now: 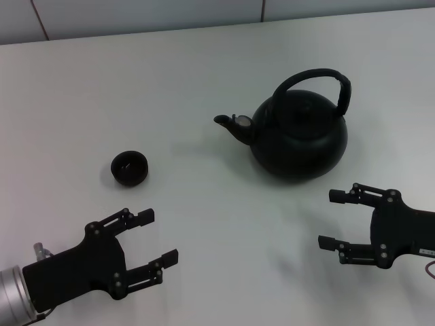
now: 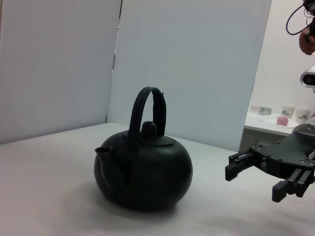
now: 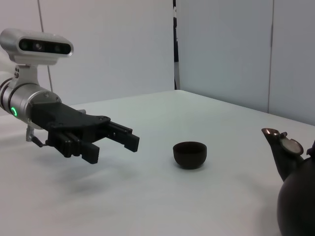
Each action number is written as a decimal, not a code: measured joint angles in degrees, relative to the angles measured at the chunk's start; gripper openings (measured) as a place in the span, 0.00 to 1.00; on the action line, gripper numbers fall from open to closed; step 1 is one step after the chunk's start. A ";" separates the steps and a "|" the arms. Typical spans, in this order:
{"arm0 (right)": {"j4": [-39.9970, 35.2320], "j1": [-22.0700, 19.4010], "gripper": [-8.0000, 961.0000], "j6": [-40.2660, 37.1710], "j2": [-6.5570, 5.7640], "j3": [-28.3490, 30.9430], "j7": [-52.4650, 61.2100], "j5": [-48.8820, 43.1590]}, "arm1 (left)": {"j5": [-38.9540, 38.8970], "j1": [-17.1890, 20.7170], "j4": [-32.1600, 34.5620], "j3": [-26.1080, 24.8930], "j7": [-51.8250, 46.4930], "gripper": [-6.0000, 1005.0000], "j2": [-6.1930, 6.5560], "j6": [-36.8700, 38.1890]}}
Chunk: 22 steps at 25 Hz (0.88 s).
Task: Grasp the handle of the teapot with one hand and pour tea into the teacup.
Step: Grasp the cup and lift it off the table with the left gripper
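- Head view cuts off both arms at the frame edge: only the wrist end of the left arm and the black palm of the right arm show.
- Right wrist view shows just the teapot's [image 1: 300, 136] spout [image 3: 279, 145] and a slice of its body; the rest runs out of frame.
- The teapot is a round, matte black pot, squat and wide, standing upright on the white table [image 1: 204, 81] with a knobbed lid [image 2: 150, 132].
- The handle [image 1: 319, 79] is a thick black hoop arching over the lid, upright, running from spout side to back.
- The spout is short and curved and points away from the pot toward the teacup's [image 1: 129, 168] side.
- The teacup, a small, low, black bowl without a handle, stands well apart from the teapot, beyond the spout.
- The left gripper [image 1: 152, 239] hovers near the teacup, on the robot's side of it, fingers spread and holding nothing.
- The right gripper [image 1: 334, 219] hangs near the teapot, on the robot's side, fingers parted and empty.
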 joint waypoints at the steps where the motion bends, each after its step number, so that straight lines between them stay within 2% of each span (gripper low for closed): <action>1: 0.00 0.02 0.84 0.01 0.00 -0.01 -0.01 0.00 | 0.00 0.00 0.00 0.00 0.00 0.80 0.00 0.01; 19: 0.00 0.27 0.84 0.00 0.08 0.34 -0.55 0.01 | -0.40 0.06 0.00 -0.08 0.36 0.79 -0.02 0.40; 22: 0.10 0.39 0.84 0.15 0.09 0.33 -0.54 0.02 | -0.87 0.08 -0.02 -1.56 1.19 0.79 -0.20 0.67</action>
